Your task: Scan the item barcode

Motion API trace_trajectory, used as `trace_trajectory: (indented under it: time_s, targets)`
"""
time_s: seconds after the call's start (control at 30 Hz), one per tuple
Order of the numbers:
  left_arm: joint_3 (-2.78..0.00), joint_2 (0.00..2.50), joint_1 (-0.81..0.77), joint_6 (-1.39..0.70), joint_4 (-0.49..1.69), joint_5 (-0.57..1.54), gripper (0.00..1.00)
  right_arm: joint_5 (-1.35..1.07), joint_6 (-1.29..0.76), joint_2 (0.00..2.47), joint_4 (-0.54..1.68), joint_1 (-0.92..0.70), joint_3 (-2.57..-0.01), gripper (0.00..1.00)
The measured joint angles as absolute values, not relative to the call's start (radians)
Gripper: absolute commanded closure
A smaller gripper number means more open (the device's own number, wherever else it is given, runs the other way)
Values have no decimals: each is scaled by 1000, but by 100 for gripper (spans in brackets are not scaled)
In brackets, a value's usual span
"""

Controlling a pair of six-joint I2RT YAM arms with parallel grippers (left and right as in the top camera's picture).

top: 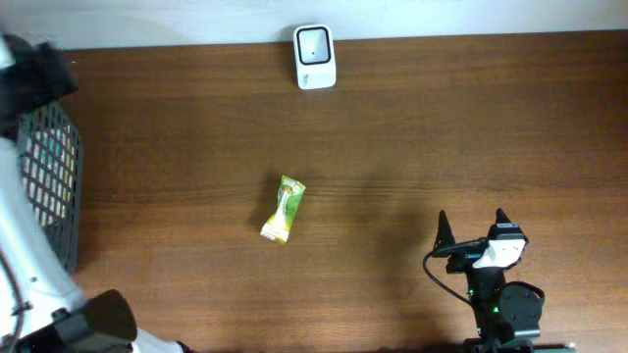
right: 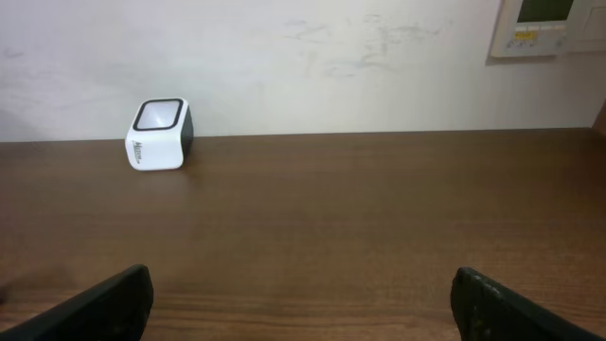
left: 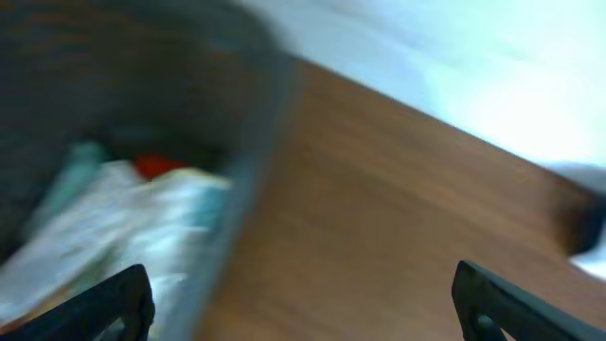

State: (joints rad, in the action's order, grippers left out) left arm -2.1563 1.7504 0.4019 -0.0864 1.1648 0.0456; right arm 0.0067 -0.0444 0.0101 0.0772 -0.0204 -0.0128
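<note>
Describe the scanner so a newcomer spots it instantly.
Start at the far edge of the brown wooden table, by the white wall. Near the middle of that edge stands the scanner, a small white box. Its dark-rimmed window sets it apart from the green packet lying mid-table.

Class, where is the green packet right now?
Overhead view: the green packet lies mid-table, between the mesh basket on the left and the right gripper, well short of the white scanner.
</note>
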Motion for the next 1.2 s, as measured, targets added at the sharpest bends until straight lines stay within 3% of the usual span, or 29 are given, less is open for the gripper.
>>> trace_trajectory:
  time_s: [0.13,0.17,0.27,0.37,0.6,1.03,1.07,1.1,1.13,1.2]
  targets:
    - [-2156,1751,683,-113,1155,-58,1,7,-44,10,77,-20,-13,1]
    - [-2156,1765,753,-114,1155,-64,6,7,-44,10,77,-20,-13,1]
    - [-2148,1893,815,-17,1151,38,7,7,-44,10,77,-20,-13,1]
    - [-2115,2084,825,111,1164,111,6,7,-44,10,77,-20,-13,1]
    - [-2116,2241,825,293,1047,214,3,7,-45,10,77,-20,-13,1]
    - [-2061,2332,792,346,872,304,4,6,-44,10,77,-20,-13,1]
    - [-2041,2326,790,350,851,303,7,7,-44,10,77,-20,-13,1]
    - [-2012,2318,787,353,821,303,23,7,-44,10,77,-20,-13,1]
    - [-1986,2310,786,356,795,303,32,7,-44,10,77,-20,-13,1]
    - [-1957,2308,785,360,780,312,34,7,-44,10,77,-20,-13,1]
